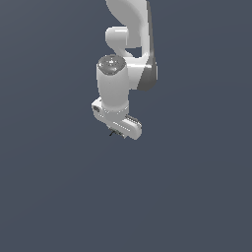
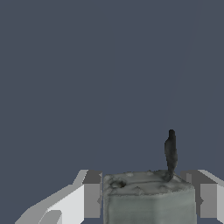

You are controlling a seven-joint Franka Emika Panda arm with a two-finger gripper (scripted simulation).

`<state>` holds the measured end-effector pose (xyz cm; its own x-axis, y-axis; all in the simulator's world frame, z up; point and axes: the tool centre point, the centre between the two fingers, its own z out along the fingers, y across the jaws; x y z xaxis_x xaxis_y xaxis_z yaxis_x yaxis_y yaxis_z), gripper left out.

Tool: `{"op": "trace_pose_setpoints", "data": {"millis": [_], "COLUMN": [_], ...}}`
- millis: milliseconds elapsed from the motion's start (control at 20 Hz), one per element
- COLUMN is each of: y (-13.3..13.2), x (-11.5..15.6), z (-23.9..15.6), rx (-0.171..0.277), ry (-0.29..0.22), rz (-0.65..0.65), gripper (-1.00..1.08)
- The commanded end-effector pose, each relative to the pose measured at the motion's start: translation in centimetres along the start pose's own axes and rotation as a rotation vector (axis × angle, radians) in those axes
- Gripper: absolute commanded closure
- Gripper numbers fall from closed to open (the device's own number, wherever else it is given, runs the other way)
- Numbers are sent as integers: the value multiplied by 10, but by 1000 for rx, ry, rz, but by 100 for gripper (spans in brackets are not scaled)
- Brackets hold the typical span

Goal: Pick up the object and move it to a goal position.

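Object-wise, we see a small blocky grey-green item (image 2: 148, 197) sitting between our white gripper's (image 2: 146, 197) fingers (image 2: 92, 194). We hold it clamped, its thin dark stem pointing away from the palm.

Exterior looks down (distant); wrist hugs pincer (image 2: 148, 197).

White Panda arm (image 1: 129, 47), glossy and rounded

Showing dark grey joint bands, a grey disc capping the wrist cylinder, a blocky white gripper (image 1: 119, 129) with grey-padded fingers (image 2: 92, 194).

Obj (image 2: 148, 197) btwn fingers (image 2: 92, 194), touching both.
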<state>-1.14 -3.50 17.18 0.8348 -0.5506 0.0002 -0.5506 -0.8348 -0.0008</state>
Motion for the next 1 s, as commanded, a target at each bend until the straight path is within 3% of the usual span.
{"op": "trace_pose_setpoints", "data": {"millis": [0, 600, 950], "y": [5, 25, 31], "x": [6, 35, 48], "z": [-29, -156, -205], "rx": [0, -1, -1], "ry": [0, 0, 0], "rz": [0, 0, -1], "gripper": [108, 108, 108]}}
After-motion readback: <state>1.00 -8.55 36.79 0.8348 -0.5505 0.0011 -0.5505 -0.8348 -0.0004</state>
